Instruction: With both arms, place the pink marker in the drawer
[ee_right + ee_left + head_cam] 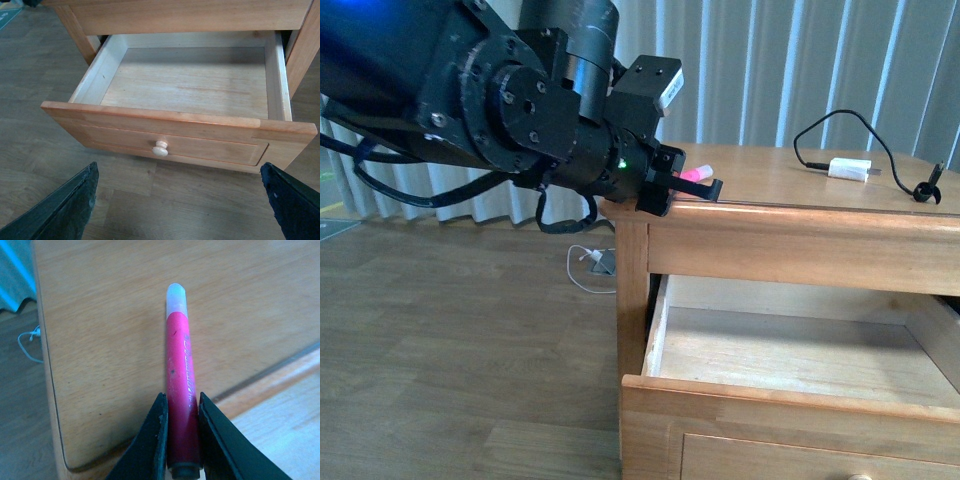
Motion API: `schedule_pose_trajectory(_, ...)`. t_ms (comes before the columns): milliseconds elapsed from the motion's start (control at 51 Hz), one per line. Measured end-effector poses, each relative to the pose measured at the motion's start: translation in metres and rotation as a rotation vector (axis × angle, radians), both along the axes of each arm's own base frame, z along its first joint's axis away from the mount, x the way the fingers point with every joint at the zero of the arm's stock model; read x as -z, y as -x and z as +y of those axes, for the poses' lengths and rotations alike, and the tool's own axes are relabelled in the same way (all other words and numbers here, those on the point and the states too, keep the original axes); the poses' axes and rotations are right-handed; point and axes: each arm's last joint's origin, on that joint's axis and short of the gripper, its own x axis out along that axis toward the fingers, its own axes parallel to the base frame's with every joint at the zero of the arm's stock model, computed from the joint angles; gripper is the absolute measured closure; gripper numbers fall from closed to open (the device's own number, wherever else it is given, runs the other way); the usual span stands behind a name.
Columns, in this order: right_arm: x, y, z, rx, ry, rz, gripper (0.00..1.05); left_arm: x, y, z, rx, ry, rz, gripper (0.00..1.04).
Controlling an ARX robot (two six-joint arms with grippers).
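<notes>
The pink marker, with its white cap end pointing away, is clamped between the fingers of my left gripper. In the front view the left gripper holds the marker at the left front corner of the wooden table top. The drawer is pulled wide open below, its pale interior empty, its round knob on the panel front. My right gripper is open, its fingers spread wide in front of and below the drawer front, touching nothing. The drawer also shows in the front view.
A white charger block with a black cable lies at the back right of the table top. A white cable and plug lie on the wooden floor to the left of the table. Curtains hang behind.
</notes>
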Motion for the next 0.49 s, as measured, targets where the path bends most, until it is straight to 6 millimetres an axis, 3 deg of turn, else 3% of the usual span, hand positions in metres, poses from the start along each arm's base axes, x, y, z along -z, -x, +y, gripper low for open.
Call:
schedule_pose_trajectory(294, 0.000, 0.000, 0.000, 0.000, 0.000, 0.000, 0.08, -0.040, 0.055, 0.011, 0.283, -0.112, -0.065, 0.90)
schedule_pose_trajectory(393, 0.000, 0.000, 0.000, 0.000, 0.000, 0.000, 0.08, -0.030, 0.068, 0.008, 0.355, -0.208, -0.052, 0.90)
schedule_pose_trajectory(491, 0.000, 0.000, 0.000, 0.000, 0.000, 0.000, 0.08, -0.010, 0.066, 0.001, 0.366, -0.250, -0.034, 0.90)
